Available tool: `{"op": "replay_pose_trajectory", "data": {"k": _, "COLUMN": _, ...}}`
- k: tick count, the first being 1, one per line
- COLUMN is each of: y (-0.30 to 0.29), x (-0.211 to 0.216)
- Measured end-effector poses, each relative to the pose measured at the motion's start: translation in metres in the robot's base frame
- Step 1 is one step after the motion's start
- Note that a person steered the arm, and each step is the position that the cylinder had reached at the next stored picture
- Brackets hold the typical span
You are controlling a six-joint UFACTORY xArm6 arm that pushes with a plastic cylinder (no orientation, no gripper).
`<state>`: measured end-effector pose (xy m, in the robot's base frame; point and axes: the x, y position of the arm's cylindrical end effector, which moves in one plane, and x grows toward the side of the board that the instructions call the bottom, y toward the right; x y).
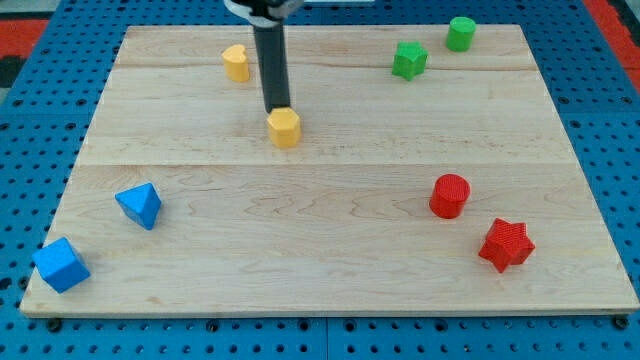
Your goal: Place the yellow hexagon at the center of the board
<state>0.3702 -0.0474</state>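
The yellow hexagon (pixel 284 128) lies on the wooden board (pixel 330 200), left of the middle and in the upper half. My tip (pixel 277 108) stands right behind it, at its top-left edge, touching or nearly touching it. The dark rod rises from there toward the view's top. A second yellow block, heart-shaped (pixel 236 62), lies further up and to the left of the rod.
A green star (pixel 408 59) and a green cylinder (pixel 460 33) lie at the top right. A red cylinder (pixel 449 195) and a red star (pixel 506 244) lie at the lower right. Two blue blocks (pixel 139 205) (pixel 61 265) lie at the lower left.
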Motion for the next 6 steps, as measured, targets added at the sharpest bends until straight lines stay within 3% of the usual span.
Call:
{"op": "replay_pose_trajectory", "data": {"k": 1, "y": -0.016, "x": -0.001}}
{"op": "replay_pose_trajectory", "data": {"k": 3, "y": -0.035, "x": 0.066}}
{"op": "replay_pose_trajectory", "data": {"k": 5, "y": 0.03, "x": 0.066}}
{"op": "replay_pose_trajectory", "data": {"k": 6, "y": 0.031, "x": 0.066}}
